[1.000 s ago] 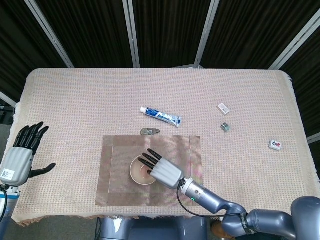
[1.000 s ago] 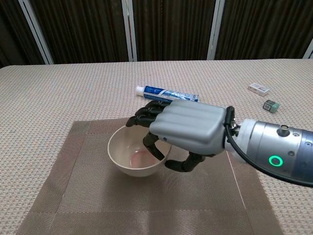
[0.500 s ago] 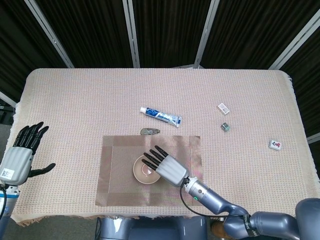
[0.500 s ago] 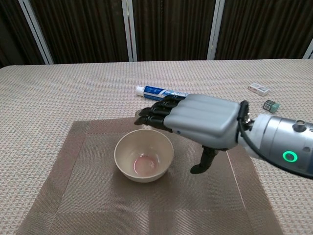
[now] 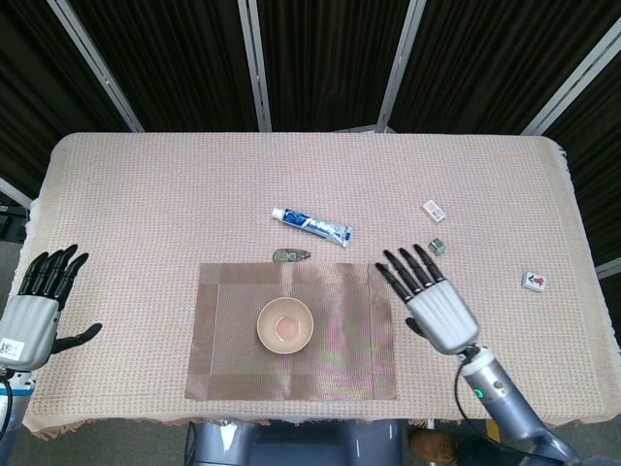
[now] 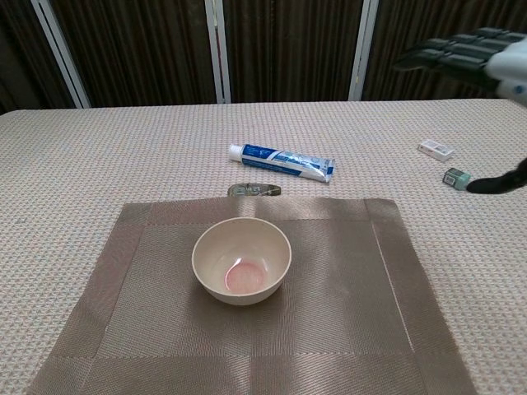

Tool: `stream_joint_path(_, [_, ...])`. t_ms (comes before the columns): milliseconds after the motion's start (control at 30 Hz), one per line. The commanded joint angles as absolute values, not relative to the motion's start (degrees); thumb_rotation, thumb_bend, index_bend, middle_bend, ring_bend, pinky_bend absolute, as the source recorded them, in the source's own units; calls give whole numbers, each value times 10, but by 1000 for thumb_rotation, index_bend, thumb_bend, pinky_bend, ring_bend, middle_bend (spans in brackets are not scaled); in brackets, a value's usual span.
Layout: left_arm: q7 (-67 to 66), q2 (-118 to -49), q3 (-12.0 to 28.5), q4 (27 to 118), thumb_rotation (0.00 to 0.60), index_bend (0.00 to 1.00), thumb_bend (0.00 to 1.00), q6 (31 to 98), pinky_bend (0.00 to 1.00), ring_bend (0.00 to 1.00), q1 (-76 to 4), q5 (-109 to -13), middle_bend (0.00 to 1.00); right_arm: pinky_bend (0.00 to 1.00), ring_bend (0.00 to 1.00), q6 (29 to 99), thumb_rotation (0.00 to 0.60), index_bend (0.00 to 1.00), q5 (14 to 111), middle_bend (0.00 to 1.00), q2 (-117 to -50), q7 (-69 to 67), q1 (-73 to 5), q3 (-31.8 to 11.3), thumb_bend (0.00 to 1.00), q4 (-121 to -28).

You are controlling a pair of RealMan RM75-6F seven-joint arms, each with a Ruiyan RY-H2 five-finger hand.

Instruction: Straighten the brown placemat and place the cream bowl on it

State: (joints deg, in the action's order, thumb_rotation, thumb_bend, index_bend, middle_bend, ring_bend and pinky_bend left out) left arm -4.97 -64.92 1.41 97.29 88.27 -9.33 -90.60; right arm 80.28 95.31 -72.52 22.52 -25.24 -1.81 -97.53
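Right hand (image 5: 439, 309): empty, fingers spread wide, raised above the table just off the right edge of the mat; in the chest view only its fingertips (image 6: 461, 51) and thumb show at the upper right corner.
Left hand (image 5: 37, 306): empty, fingers apart, above the table's left edge, well apart from everything on it.
Cream bowl (image 5: 284, 325): upright on the mat, near its middle and a little left of centre, touched by neither hand; a pinkish mark shows in the bottom.
Brown placemat (image 5: 340, 364): flat, its edges about parallel to the table's front edge, so it looks straightened.
Task state: judged from how things lie, both steps look done.
Bowl handling: probably light, rigid and smooth-walled, so it could slip in a loose grip and might chip if dropped; the rim is the best place to take it, thumb outside and fingers inside.
Mat handling: thin, woven, floppy; best dragged flat by a corner or edge.
Beyond the mat: a toothpaste tube (image 5: 312, 224) and a small dark object (image 5: 291, 255) just in front of it; 3 small items at the right, unidentifiable.
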Motion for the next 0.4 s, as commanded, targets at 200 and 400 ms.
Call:
stream_joint_path(200, [-63, -665, 6, 947, 600, 0, 0, 912, 0, 0, -69, -915, 0, 0, 0, 916, 600, 0, 885, 0, -704, 77, -125, 1, 0, -876])
stream_joint_path(400, [-51, -668, 6, 934, 600, 0, 0, 919, 0, 0, -66, -924, 0, 0, 0, 930, 600, 0, 870, 0, -713, 32, -97, 0, 0, -842])
